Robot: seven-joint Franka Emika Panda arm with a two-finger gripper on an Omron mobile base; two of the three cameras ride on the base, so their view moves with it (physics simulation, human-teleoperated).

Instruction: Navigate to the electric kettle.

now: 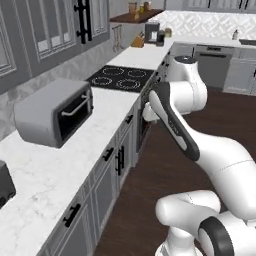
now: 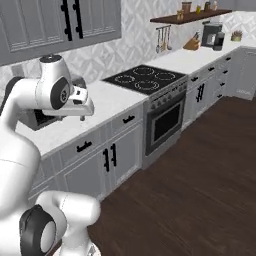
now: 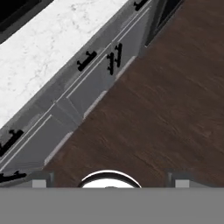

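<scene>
I cannot make out an electric kettle for certain. At the far end of the counter, under the wooden shelf, stands a dark coffee machine (image 1: 152,32) (image 2: 212,33) with a smaller dark item (image 1: 161,38) (image 2: 219,41) beside it. My gripper (image 3: 110,183) is open: its two tips sit far apart with nothing between them. It hangs over the dark wood floor (image 3: 166,100), in front of the grey base cabinets (image 3: 94,72). The hand (image 1: 150,113) (image 2: 80,106) is held beside the counter front, near the oven.
A marble counter (image 1: 55,170) runs along the left wall, bearing a grey toaster oven (image 1: 55,117) and a black cooktop (image 1: 121,78) (image 2: 145,77). A dark appliance (image 1: 5,184) is cut off at the left edge. A dishwasher (image 1: 215,62) stands in the far run. Wood floor (image 2: 200,190) lies open on the right.
</scene>
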